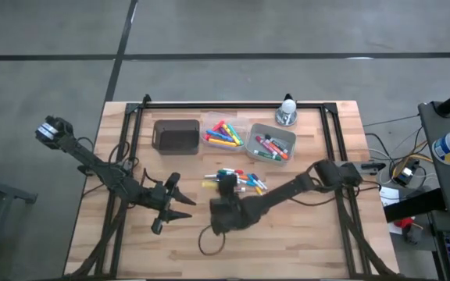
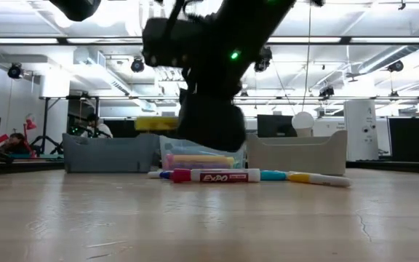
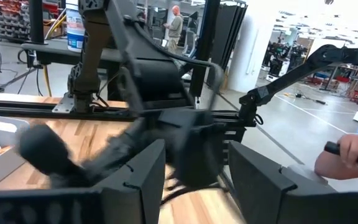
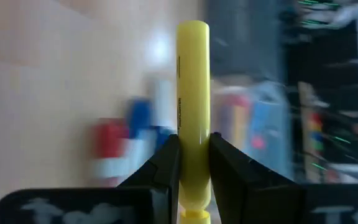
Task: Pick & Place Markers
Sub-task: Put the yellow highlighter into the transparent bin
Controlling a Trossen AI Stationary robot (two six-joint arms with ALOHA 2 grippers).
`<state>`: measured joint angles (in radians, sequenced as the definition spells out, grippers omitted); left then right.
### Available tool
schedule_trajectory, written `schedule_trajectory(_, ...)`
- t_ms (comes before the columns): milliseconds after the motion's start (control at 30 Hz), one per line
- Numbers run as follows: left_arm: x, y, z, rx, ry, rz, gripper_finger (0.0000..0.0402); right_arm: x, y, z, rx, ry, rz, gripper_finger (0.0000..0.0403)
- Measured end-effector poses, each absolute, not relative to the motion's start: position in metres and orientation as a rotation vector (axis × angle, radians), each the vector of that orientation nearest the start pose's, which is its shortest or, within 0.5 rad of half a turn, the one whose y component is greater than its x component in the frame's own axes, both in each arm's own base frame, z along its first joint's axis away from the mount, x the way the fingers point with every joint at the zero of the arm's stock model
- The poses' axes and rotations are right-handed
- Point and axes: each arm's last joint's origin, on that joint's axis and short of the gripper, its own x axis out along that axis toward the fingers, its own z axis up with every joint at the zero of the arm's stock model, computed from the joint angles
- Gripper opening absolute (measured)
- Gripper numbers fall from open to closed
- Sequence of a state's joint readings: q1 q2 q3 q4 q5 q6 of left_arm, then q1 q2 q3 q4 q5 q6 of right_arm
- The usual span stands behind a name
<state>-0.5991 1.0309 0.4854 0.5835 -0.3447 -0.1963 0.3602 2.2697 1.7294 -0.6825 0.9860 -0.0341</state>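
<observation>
Yellow marker [image 4: 192, 99] pinched tight btwn right gripper [image 4: 193, 158] fingers, up off table [image 1: 116, 234], prob for carrying to a bin [image 1: 270, 144]. More markers [image 1: 237, 181] loose on wood just beside. Left gripper [image 1: 180, 208] spread wide, holding nothing, waiting nearby.

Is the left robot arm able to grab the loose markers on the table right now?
Probably not easily. The open left gripper is high above the wooden table, off to the left of the loose markers, and the right gripper, holding a yellow marker, hangs over them.
</observation>
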Motion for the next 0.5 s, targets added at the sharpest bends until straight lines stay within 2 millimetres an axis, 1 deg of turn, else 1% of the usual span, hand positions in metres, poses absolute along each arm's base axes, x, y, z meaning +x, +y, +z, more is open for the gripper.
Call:
schedule_trajectory(200,0.187,-0.116,0.258,-0.214,-0.009,-0.257,0.0170,0.450,0.096,0.154,-0.853,1.032,-0.632,0.0061)
schedule_trajectory(367,0.187,-0.116,0.258,-0.215,-0.008,-0.257,0.0170,0.457,0.045,0.155,-0.849,1.108,-0.702,0.0061)
schedule_trajectory(500,0.187,-0.116,0.258,-0.215,-0.008,-0.264,0.0170,0.460,0.007,0.156,-0.827,1.155,-0.758,0.0061)
